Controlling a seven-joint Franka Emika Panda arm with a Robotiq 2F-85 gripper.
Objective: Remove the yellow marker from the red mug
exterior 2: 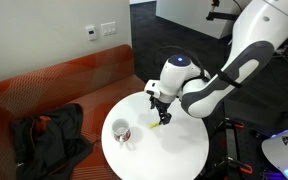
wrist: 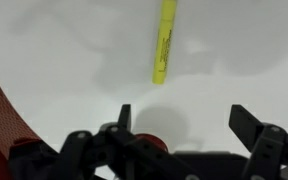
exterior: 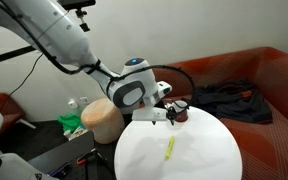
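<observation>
Marker look: a thin, straight yellow-green plastic marker (wrist: 163,40) with small dark print along its barrel; its cap end cannot be told.
Marker place: flat on the round white table (exterior: 206,158), outside the mug, in both exterior views (exterior: 170,148) (exterior 2: 162,121).
Mug: a small white and dark red cylindrical mug (exterior 2: 120,132) stands upright on the table, apart from the marker, its inside pale; in an exterior view (exterior: 180,107) the wrist partly hides it.
Marker axis: in the wrist view it runs almost straight up the picture, leaning slightly, with its lower end towards the gripper.
Gripper: the black Robotiq gripper (wrist: 184,120) hangs well above the table near the marker, fingers (wrist: 124,116) spread wide, gripping nothing.
Surroundings: an orange-red sofa (exterior 2: 54,85) with dark clothing (exterior 2: 46,135) on it.
</observation>
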